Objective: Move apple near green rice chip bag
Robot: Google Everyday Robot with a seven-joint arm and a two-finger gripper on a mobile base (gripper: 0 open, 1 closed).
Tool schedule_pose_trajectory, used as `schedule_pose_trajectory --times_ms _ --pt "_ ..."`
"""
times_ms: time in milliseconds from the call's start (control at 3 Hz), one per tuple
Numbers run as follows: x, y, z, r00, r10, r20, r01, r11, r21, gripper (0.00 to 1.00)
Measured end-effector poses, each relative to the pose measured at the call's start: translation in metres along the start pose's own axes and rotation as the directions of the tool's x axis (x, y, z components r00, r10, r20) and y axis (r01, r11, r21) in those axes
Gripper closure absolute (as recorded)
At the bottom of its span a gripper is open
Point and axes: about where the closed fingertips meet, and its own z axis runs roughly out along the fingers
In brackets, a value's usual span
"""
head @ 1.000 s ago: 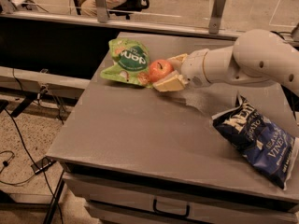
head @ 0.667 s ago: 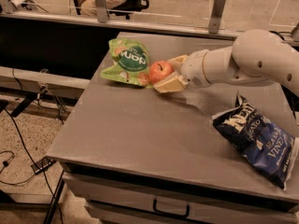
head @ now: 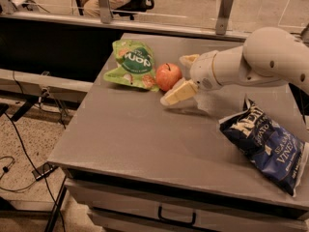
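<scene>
A grey table [head: 120, 144] carried everything. The apple [head: 167, 76] sat toward the far side, touching the lower right edge of the green bag [head: 132, 63]. The gripper [head: 175, 79] reached in from the right, its fingers [head: 181, 91] spread wide, one behind the apple and one in front. A blue bag [head: 268, 146] lay well apart at the right.

On the table [head: 125, 139], the rice chip bag [head: 131, 64] lies in the upper centre-left of the frame, with the apple [head: 168, 76] just beside its right edge. The gripper [head: 182, 76] sits right of the apple, fingers spread. A larger chip bag [head: 268, 146] lies lower right, well apart.
</scene>
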Motion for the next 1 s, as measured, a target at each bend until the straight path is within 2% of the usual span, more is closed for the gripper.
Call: schedule_pose_trajectory --times_ms 333,667,1000 --pt "0.0 -0.003 -0.003 1.0 0.011 -0.011 -0.011 0.9998 -0.017 0.0" --pt "-0.003 -0.011 -0.026 0.999 0.021 -0.031 -0.022 0.9995 -0.021 0.0" --pt "-0.003 -0.011 -0.027 0.999 0.021 -0.031 -0.021 0.9995 -0.022 0.0"
